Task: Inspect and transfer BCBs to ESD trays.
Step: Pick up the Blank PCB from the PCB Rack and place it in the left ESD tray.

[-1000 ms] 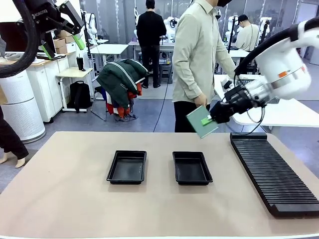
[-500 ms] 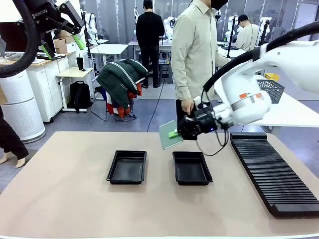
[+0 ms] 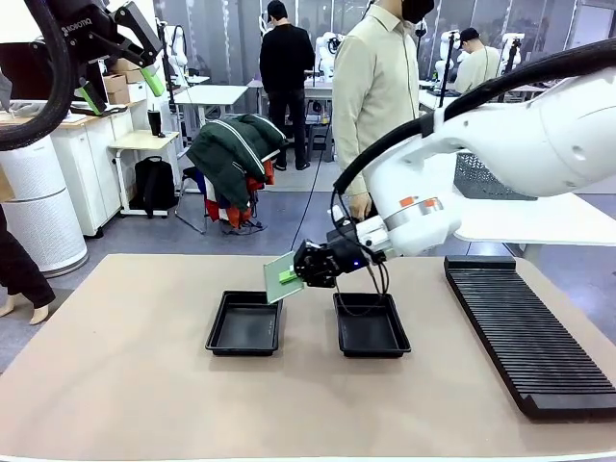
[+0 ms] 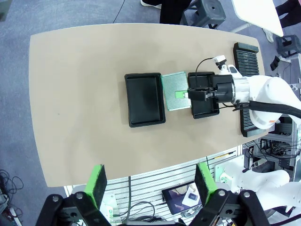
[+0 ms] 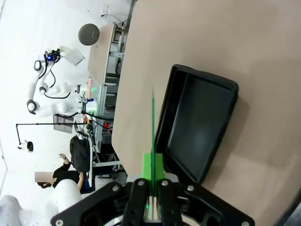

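A thin green BCB [image 3: 279, 279] hangs tilted on edge above the gap between the two black ESD trays, with my right gripper [image 3: 290, 276] shut on its right edge. The left tray [image 3: 244, 325] and the right tray [image 3: 371, 332] both lie bare on the table. From above, the board [image 4: 174, 90] sits between the left tray [image 4: 143, 98] and the right tray [image 4: 205, 109]. In the right wrist view the board [image 5: 153, 123] shows edge-on between my green pads [image 5: 152, 165], beside the left tray [image 5: 200, 123]. My left gripper [image 3: 120, 83] hangs high at the upper left, open [image 4: 151, 183].
A long black ribbed rack [image 3: 527, 332] lies along the table's right side. A person in a pale shirt [image 3: 377, 96] stands at the far edge behind my right arm, one hand [image 3: 361, 205] hanging down. The tan table [image 3: 115, 385] has free room at left and front.
My right arm has swung left and down with the board, from near the rack's far end to the gap between the trays. The left arm has not moved.
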